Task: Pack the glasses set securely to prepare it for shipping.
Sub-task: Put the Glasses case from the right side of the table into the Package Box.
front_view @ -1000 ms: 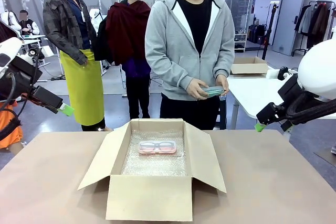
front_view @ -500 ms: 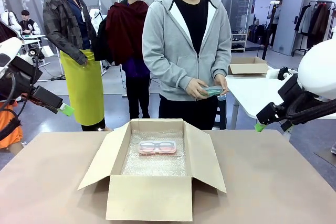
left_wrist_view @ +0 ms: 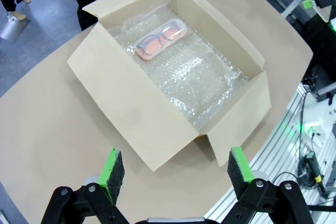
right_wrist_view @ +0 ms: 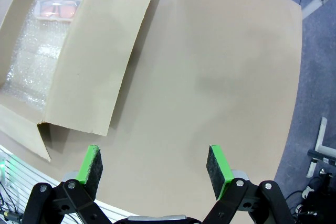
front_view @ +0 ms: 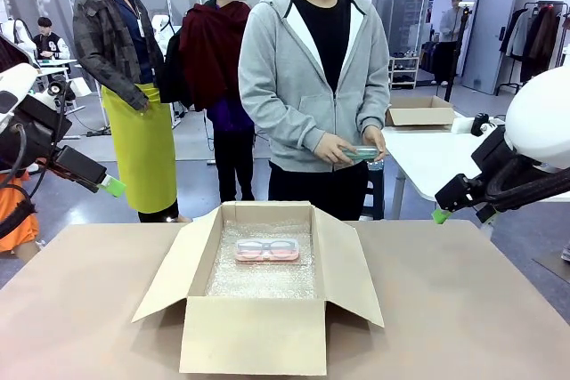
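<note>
The pale pink glasses case (front_view: 267, 252) lies flat on the bubble wrap at the far end of the open cardboard box (front_view: 258, 335); it also appears in the left wrist view (left_wrist_view: 160, 38) and the right wrist view (right_wrist_view: 58, 8). A person in a grey hoodie at the far side holds the mint green case (front_view: 362, 154) in both hands at waist height. My left gripper (left_wrist_view: 172, 167) hangs open high above the table's left side, with nothing between its pads. My right gripper (right_wrist_view: 154, 166) is open too, raised over the bare table right of the box.
The box's flaps (front_view: 352, 264) stand open on all sides, splayed left and right. The brown table (front_view: 463, 309) lies bare around the box. Other people stand behind the person. A white table with another small carton (front_view: 422, 111) is at the back right.
The person has shifted slightly to the left, still holding the mint green case. Both arms and the pink case stay put.
</note>
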`<act>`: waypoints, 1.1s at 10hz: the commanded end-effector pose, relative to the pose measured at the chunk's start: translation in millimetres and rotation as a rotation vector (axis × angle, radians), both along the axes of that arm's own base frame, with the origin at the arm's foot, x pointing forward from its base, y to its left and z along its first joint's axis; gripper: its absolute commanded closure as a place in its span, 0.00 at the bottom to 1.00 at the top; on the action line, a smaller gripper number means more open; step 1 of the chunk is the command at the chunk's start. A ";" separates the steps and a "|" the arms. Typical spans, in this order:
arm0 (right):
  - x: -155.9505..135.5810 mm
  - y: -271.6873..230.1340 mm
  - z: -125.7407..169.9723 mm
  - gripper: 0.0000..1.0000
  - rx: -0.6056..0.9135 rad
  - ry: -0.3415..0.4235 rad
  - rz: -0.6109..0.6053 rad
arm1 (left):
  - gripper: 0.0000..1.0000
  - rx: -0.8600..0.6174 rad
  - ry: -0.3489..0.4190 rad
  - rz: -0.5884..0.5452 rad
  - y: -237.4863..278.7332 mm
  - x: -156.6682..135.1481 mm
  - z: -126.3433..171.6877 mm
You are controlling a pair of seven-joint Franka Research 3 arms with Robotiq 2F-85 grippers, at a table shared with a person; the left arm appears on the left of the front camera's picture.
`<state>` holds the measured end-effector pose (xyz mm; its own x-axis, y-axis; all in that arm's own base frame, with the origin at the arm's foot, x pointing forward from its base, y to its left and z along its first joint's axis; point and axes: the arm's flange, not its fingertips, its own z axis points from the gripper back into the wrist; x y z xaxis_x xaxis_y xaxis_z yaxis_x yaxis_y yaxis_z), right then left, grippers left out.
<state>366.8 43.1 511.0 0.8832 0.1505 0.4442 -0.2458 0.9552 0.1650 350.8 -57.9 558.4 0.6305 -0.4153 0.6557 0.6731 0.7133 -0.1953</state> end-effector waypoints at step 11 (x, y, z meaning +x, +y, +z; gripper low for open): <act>1.8 -0.9 -0.8 0.00 -0.003 -0.015 0.006 | 0.00 -0.022 -0.007 -0.009 1.1 0.6 0.8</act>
<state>366.8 43.1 511.0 0.8832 0.1505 0.4442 -0.2458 0.9552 0.1650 350.8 -57.9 558.4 0.6305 -0.4153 0.6557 0.6731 0.7133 -0.1954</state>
